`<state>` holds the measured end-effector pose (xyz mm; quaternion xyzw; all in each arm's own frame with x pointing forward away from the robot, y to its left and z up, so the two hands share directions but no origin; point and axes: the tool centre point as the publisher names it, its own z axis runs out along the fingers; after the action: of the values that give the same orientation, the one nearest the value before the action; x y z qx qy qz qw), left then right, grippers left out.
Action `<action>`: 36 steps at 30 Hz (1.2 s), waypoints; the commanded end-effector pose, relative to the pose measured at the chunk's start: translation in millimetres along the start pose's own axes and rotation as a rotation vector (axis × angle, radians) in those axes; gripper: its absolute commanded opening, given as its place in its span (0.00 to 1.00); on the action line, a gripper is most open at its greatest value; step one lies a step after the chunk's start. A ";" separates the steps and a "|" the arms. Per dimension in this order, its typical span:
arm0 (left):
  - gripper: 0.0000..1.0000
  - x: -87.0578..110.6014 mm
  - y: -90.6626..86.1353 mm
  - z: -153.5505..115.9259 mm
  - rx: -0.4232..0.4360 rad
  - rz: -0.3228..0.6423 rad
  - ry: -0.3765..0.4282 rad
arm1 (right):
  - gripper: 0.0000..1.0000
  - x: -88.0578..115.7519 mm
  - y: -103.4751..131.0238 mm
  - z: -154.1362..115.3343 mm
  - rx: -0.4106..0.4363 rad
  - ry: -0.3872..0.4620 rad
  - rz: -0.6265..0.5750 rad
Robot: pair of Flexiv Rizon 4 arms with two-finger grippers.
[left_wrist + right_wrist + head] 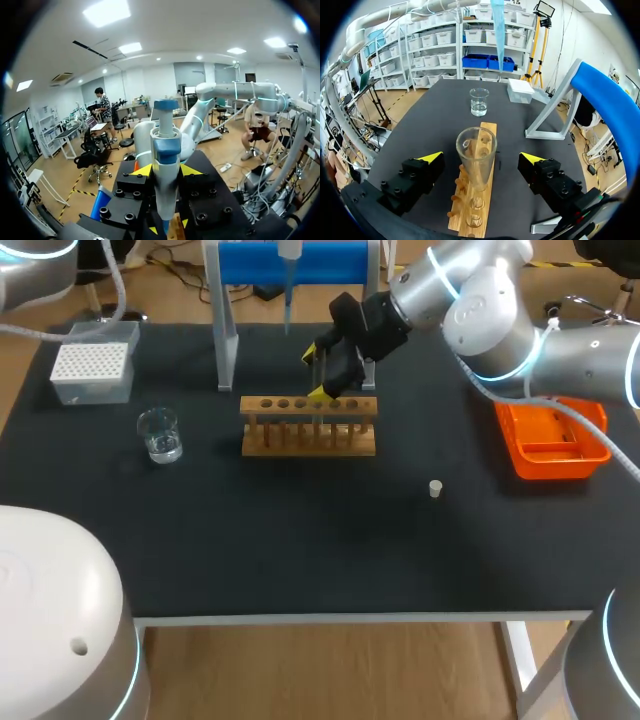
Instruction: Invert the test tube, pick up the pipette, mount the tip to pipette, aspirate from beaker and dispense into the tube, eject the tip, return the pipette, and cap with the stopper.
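— Where is the right arm?
— The right arm [480, 310] stretches in from the counter's right side and bends down toward the rack [308, 425]. The right tool [316, 373] hangs tilted just above the rack's right half, its yellow tips spread wide.
— Gripping anything?
— No. Seen from its wrist, both fingers [431, 159] stand clear of the tube [476, 150] between them.
— And the left?
— The left arm [30, 262] shows only well behind the rack, off to its left. The left tool [166, 171] has both yellow tips pressed against the pipette [165, 145].
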<state>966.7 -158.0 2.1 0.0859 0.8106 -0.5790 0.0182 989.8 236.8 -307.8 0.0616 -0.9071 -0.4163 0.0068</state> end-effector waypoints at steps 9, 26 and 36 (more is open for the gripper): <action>0.00 -14.6 -3.1 22.0 0.027 0.014 0.051 | 1.00 -0.3 0.6 -1.0 0.004 0.002 0.001; 0.00 -17.5 -3.7 22.5 0.027 0.004 0.058 | 1.00 -0.3 0.6 -1.0 0.004 0.002 0.001; 0.00 -17.5 -3.7 22.5 0.027 0.004 0.058 | 1.00 -0.3 0.6 -1.0 0.004 0.002 0.001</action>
<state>980.8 -182.8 -0.5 0.1033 0.8022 -0.5881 -0.0037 989.8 236.8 -307.8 0.0616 -0.9071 -0.4163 0.0068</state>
